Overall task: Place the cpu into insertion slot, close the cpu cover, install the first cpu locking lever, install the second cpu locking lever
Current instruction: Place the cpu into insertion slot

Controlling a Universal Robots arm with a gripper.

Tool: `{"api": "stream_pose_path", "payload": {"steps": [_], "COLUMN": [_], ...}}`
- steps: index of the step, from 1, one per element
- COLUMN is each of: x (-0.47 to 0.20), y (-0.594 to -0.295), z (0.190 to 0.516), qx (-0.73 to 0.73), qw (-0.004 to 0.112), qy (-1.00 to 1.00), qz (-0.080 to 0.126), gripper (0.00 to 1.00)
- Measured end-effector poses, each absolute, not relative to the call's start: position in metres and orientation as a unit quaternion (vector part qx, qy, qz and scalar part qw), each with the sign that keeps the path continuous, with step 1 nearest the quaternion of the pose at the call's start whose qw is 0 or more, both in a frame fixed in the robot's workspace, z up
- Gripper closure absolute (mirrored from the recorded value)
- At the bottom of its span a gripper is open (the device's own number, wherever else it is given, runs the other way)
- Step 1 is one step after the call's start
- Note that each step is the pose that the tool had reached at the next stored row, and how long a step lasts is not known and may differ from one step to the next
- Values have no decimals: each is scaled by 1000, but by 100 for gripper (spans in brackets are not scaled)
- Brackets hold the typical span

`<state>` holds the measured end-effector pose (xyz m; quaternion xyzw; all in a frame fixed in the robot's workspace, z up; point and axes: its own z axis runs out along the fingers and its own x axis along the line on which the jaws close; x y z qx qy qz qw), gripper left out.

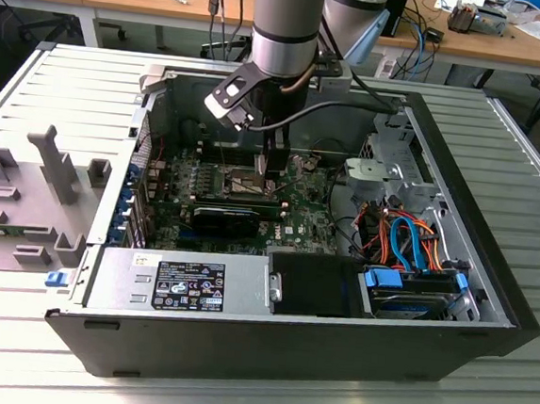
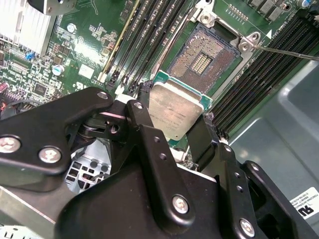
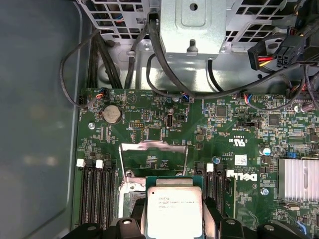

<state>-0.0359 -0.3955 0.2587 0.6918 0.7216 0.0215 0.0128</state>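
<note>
My gripper (image 2: 174, 115) is shut on the cpu (image 2: 175, 110), a thin square chip with a silvery-grey top, its black fingers (image 2: 144, 107) pressing two opposite edges. The chip hangs just above the green board, beside the insertion slot (image 2: 202, 59), which lies open with its dark centre bare. In the first wrist view the cpu (image 3: 174, 206) sits between the fingers (image 3: 212, 219), over the slot's rim (image 3: 124, 191). The cpu cover (image 3: 154, 146), a silvery frame with a window, stands swung up past the slot. A thin locking lever (image 2: 284, 51) sticks out beside the socket. In the exterior view the gripper (image 1: 271, 169) reaches down into the open computer case.
Long black memory slots (image 2: 144, 40) flank the socket on both sides. A finned heatsink (image 3: 299, 179), black cables (image 3: 164, 64) and a metal drive cage (image 3: 192, 25) border the board. The power supply (image 1: 187, 285) sits at the case front, and a grey fixture (image 1: 44, 192) at the exterior view's left.
</note>
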Motion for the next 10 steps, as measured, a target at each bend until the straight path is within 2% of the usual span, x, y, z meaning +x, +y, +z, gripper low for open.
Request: {"api": "stream_pose_path", "payload": {"steps": [10], "x": [-36], "y": [-395], "z": [256], "qx": [692], "qw": [13], "qy": [722], "qz": [21], "gripper": [46]}}
